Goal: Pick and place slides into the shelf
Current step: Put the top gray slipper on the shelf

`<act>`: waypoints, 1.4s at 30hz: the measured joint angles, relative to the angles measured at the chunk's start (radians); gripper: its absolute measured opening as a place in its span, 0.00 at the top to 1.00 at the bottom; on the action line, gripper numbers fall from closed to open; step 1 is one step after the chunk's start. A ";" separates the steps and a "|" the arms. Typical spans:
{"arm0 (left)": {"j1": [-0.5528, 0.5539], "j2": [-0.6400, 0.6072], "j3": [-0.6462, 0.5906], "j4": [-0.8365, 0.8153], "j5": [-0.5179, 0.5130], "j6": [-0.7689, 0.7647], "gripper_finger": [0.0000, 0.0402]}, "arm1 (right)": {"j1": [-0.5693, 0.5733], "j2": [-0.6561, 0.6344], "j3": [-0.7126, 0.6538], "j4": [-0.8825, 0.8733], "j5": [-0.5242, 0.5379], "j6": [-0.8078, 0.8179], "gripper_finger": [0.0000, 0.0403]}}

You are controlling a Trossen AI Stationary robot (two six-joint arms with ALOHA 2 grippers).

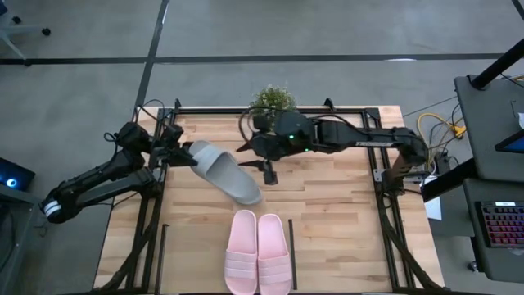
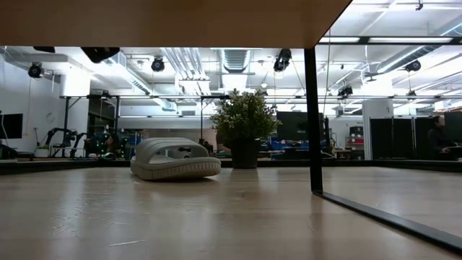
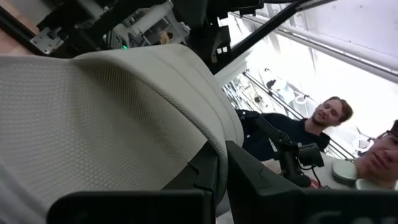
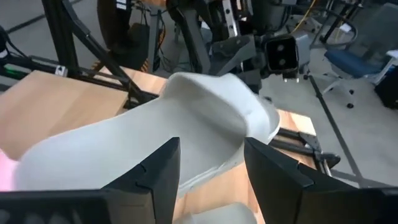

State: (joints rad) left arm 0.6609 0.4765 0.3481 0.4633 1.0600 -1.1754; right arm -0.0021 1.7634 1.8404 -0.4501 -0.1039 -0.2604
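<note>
Left gripper clamped on grey-green slide.

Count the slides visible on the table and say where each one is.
3. One grey-green slide lies left of centre, held at its toe end by the left gripper. The pink pair sits side by side at the near edge. A fourth may be hidden.

- High view: overhead, straight down on the whole light wooden slatted table; both dark arms in frame.
- Low view: table-top height, level across the wood into the room; small green potted plant at 12 o'clock, also at the table's 12 o'clock edge from overhead.
- Left wrist view: pressed close against the grey-green rubber slide sandal, facing up toward the room and people.
- Right wrist view: close, looks past its own fingers at the same sandal; all views but the low one share it.
</note>
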 joint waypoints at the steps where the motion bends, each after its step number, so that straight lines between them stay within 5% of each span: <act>1: 0.000 -0.002 0.000 0.001 0.007 0.000 1.00 | 0.000 0.018 0.024 -0.004 0.000 -0.006 0.58; 20: 0.000 -0.032 0.000 0.000 0.013 -0.001 1.00 | 0.000 0.269 0.345 -0.105 0.054 -0.145 0.59; 42: 0.000 -0.026 0.003 -0.001 0.017 0.000 1.00 | -0.005 0.271 0.310 -0.050 0.097 -0.222 0.59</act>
State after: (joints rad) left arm 0.6609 0.4507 0.3511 0.4625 1.0767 -1.1751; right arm -0.0071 2.0346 2.1502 -0.5005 -0.0067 -0.4829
